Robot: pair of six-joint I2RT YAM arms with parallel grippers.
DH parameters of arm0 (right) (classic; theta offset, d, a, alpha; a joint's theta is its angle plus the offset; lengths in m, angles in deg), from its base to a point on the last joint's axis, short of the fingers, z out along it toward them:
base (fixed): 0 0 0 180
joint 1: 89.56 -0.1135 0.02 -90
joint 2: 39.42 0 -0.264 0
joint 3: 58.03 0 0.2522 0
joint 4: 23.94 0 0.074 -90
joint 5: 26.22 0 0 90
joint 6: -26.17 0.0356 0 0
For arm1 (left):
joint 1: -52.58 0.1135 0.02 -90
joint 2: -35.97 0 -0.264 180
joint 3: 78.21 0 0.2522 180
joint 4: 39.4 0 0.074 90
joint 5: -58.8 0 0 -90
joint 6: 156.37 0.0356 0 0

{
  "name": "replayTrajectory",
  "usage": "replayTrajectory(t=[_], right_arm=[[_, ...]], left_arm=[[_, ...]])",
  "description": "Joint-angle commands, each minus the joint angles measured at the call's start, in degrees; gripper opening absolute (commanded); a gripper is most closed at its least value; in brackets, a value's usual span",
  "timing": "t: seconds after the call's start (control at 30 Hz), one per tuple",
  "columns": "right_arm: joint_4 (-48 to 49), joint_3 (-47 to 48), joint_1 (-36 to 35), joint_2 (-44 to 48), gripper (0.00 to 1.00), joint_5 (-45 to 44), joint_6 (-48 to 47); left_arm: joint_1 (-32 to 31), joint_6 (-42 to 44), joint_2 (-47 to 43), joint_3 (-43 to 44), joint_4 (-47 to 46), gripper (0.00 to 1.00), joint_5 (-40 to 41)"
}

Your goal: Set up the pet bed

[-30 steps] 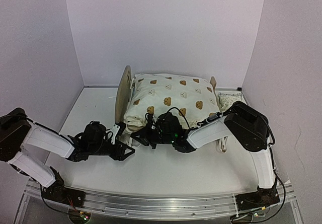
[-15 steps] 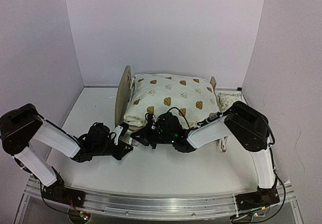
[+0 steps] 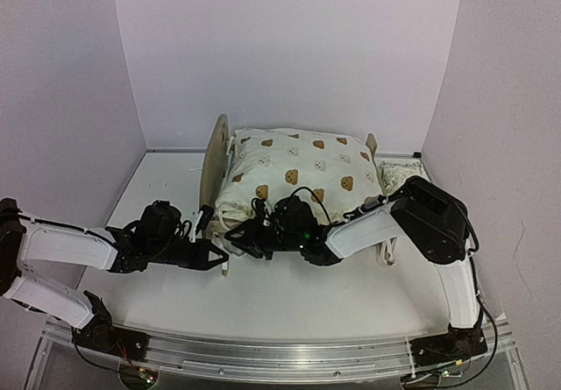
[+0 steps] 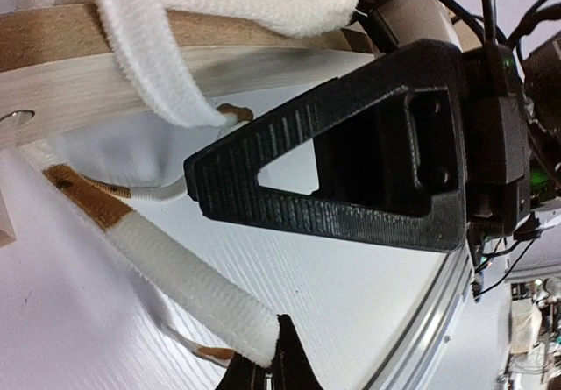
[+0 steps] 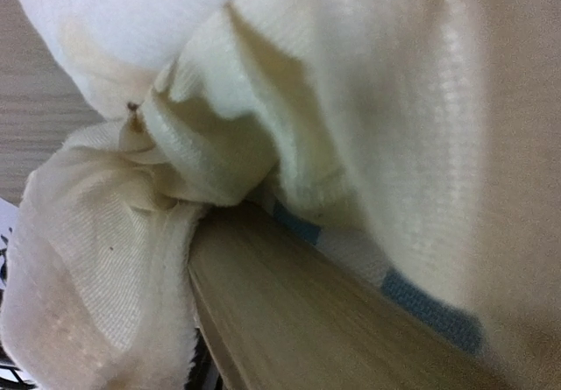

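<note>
Top view: the left gripper [image 3: 216, 258] rests low, the pet bed [image 3: 213, 164] just beyond its tips under the quilt [image 3: 298, 171]. The right gripper [image 3: 238, 235] sits at the bed's near rail. Left wrist: closed jaws pinch a narrow fabric strap. Right wrist: cloth and bed rail press close, and whether this claw is open cannot be told.

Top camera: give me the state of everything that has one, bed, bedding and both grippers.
pet bed: upright, headboard on the left.
striped mattress: in the frame, mostly covered.
bear-print quilt: heaped on the bed, edge trailing off the near side.
patterned pillow: off the bed, past the footboard.
left gripper: shut on a narrow fabric strap.
right gripper: at the quilt's near edge, opening unclear.
</note>
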Motion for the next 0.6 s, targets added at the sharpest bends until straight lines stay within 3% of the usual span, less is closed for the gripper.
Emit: replayTrajectory(t=[0.0,0.17,0.3,0.57], right_arm=[[-1.4,-1.4,-0.7,2.3,0.39,5.6,-2.7],[-1.5,-2.0,-0.6,3.3,0.41,9.8,-4.2],[-1.7,-5.0,-0.6,5.8,0.41,11.8,-7.2],[-2.8,-9.9,-0.7,9.6,0.42,16.3,-14.1]], left_arm=[[0.0,-7.4,-2.6,6.1,14.0,0.03,-2.1],[0.1,-9.9,-4.0,8.2,17.7,0.04,-5.0],[0.1,-10.8,-5.1,7.0,19.3,0.05,-2.9],[0.1,-10.1,3.9,2.0,9.2,0.02,-2.6]])
